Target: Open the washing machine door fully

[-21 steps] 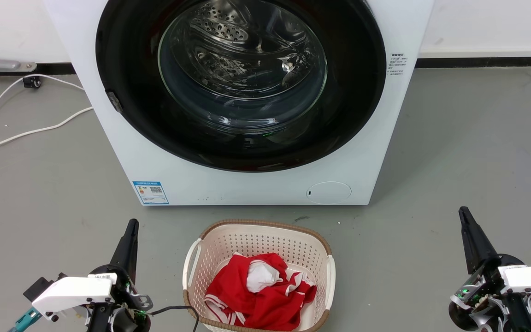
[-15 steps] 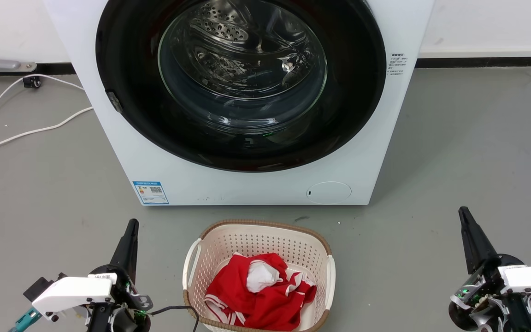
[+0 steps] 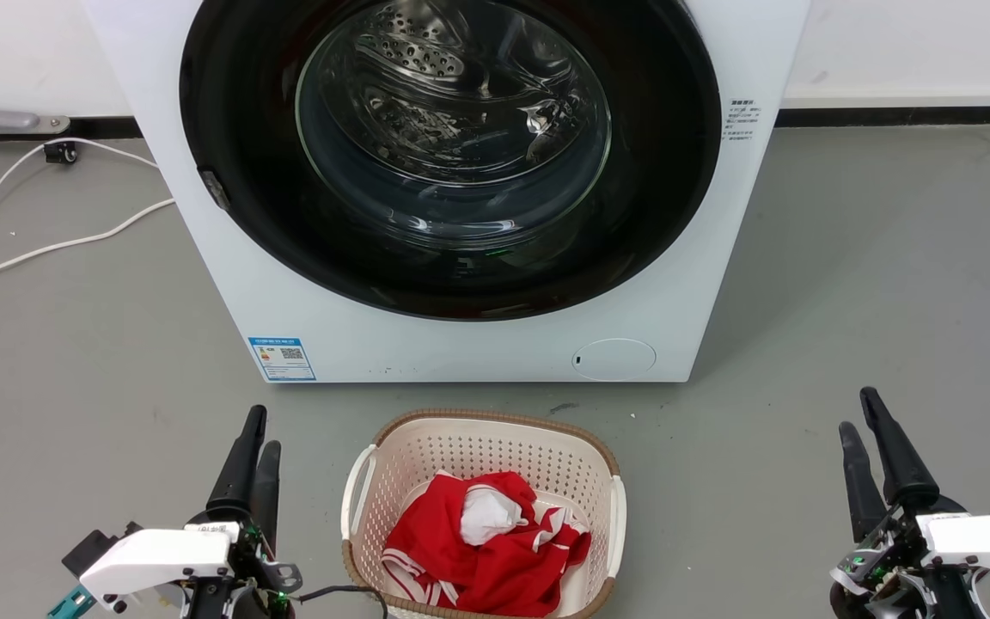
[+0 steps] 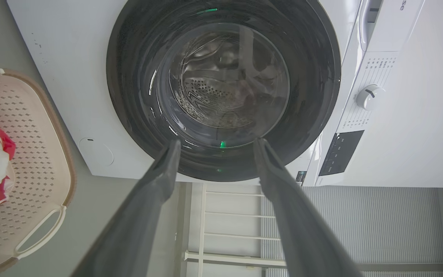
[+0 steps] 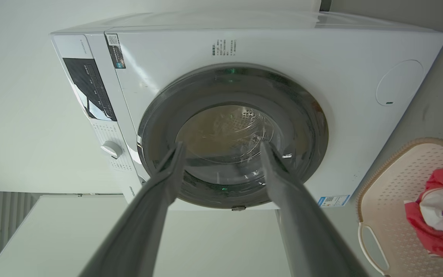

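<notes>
The washing machine door (image 3: 452, 146) is sitting shut. Its glossy black rim is lying flush against the white front of the washing machine (image 3: 461, 348), and the steel drum is showing through the glass. The left gripper (image 3: 263, 430) is hovering high above the grey floor (image 3: 847, 258) at the lower left, its fingers spread apart and holding nothing. The right gripper (image 3: 856, 411) is hovering at the lower right, likewise spread and empty. Both are pointing toward the machine and standing well apart from the door; in each wrist view the two fingers are framing the lower part of the glass without touching it. A pale basket (image 3: 482, 416) is resting on the floor just in front of the machine, between the two grippers, with a red and white cloth (image 3: 478, 550) bunched inside it. White cables (image 3: 48, 249) are trailing across the floor to the machine's left.
</notes>
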Motion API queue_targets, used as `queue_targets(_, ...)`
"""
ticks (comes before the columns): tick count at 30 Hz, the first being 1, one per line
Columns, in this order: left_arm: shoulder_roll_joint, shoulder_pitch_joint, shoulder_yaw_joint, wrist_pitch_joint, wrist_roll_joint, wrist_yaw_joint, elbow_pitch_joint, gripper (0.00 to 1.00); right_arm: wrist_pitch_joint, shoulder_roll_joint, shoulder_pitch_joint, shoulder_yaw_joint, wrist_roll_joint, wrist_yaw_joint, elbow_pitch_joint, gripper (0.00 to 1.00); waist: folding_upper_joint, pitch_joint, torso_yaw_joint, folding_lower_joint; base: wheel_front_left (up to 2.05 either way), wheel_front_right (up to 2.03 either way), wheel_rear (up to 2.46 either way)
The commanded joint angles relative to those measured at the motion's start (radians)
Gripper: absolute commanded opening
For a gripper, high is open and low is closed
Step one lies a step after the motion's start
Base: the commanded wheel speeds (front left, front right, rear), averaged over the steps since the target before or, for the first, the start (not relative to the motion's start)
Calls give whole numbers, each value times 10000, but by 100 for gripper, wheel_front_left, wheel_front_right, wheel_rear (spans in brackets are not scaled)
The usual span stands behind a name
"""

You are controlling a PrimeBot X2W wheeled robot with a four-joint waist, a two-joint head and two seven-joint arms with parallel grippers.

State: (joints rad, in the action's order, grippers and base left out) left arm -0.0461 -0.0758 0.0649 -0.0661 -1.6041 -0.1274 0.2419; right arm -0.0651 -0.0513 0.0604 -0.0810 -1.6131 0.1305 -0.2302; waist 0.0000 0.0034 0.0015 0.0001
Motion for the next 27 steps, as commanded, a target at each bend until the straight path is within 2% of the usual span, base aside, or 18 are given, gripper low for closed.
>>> queue_targets(1, -28, -244, -103, 138, 119, -11, -308, 100, 132, -23, 161, 46, 195, 0, 330, 100, 0, 0, 3, -1, 0, 0, 0)
queue_targets(6, -42, -289, -180, 379, 541, -13, -603, 100, 359, -21, 120, 121, 974, 1, 615, 100, 0, 2, 5, -1, 0, 0, 0)
queue_targets(11, -41, -324, -97, 593, 1443, -15, -983, 100, 578, -19, 116, 291, 2418, 1, 927, 100, 0, 14, -6, -1, 0, 0, 0)
queue_targets(19, -36, -374, -99, 915, 3498, -19, -1621, 100, 898, -16, 82, 583, 5258, 1, 1476, 100, 0, 61, -10, -1, 0, 0, 0)
queue_targets(25, -37, -358, -225, 1137, 5096, -21, -2018, 100, 1126, -14, -11, 668, 6859, 1, 1772, 100, 0, 78, -8, -1, 0, 0, 0)
queue_targets(26, -37, -358, -225, 1137, 5096, -21, -2018, 100, 1126, -14, -11, 668, 6859, 1, 1772, 100, 0, 78, -8, -1, 0, 0, 0)
queue_targets(27, -38, -331, -257, 1208, 5590, -22, -2089, 100, 1196, -13, -49, 691, 7292, 1, 1832, 100, 0, 74, -4, -1, 0, 0, 0)
